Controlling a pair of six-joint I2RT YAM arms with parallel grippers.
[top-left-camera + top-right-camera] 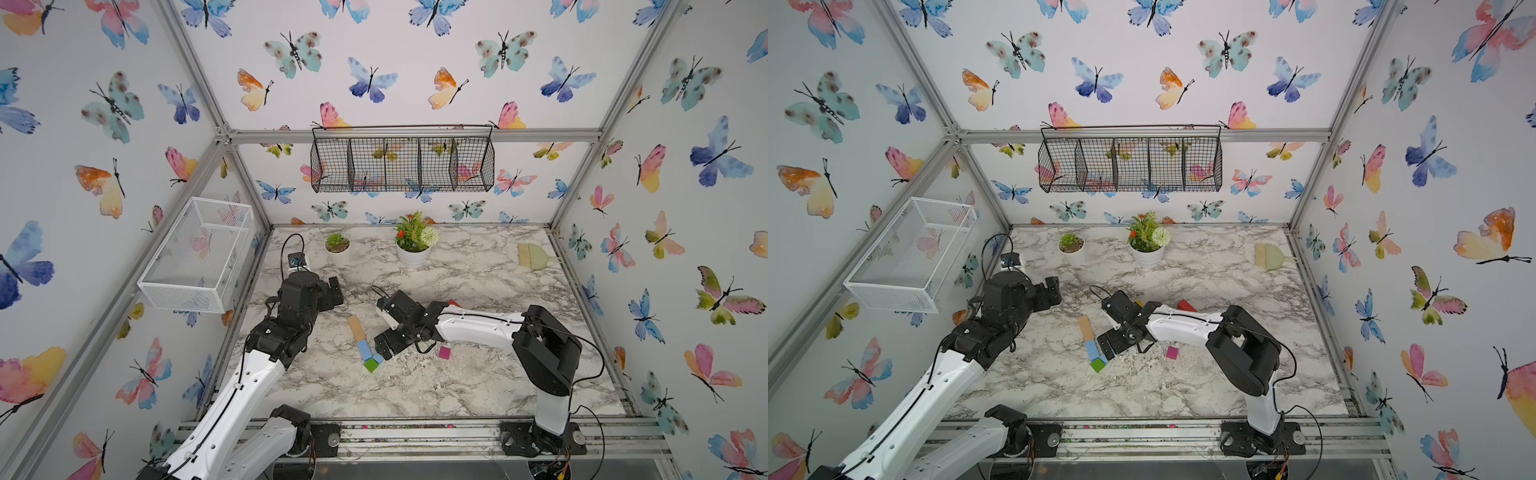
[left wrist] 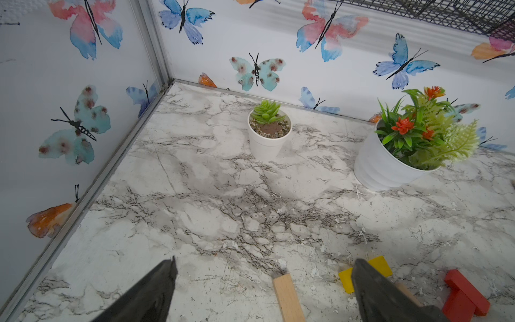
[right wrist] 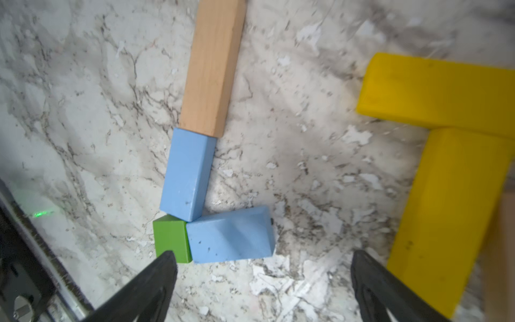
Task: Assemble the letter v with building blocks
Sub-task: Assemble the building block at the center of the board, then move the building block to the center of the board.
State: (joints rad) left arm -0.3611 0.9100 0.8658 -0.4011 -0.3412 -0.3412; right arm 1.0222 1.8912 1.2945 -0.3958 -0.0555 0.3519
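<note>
In both top views the half-built letter v lies just below the middle of the frame. A small green wooden cube (image 1: 371, 365) forms the vertex. A short light blue block (image 3: 188, 174) and a long tan wooden bar (image 3: 213, 67) run end to end from it, up and leftward, as one arm. A second light blue block (image 3: 230, 235) touches the cube's other side and starts the second arm.

The right fingers (image 3: 150, 284) hang spread wide over that block and the cube, gripping nothing, with one tip right above the cube. The left fingers (image 2: 150, 292) are also open and empty, left of centre and well apart from the letter.

The likely mishap is a low sideways pull-out, which would clip the cube or swing the loose second block and break the vertex. Lifting straight up looks safer.

Two yellow bars (image 3: 446, 89) lie near on the second arm's side, crowding its path. A magenta cube (image 1: 444, 352) sits to the right. The white marble surface (image 1: 457, 382) is bare towards the lower frame, and its edges are well apart from the letter.
</note>
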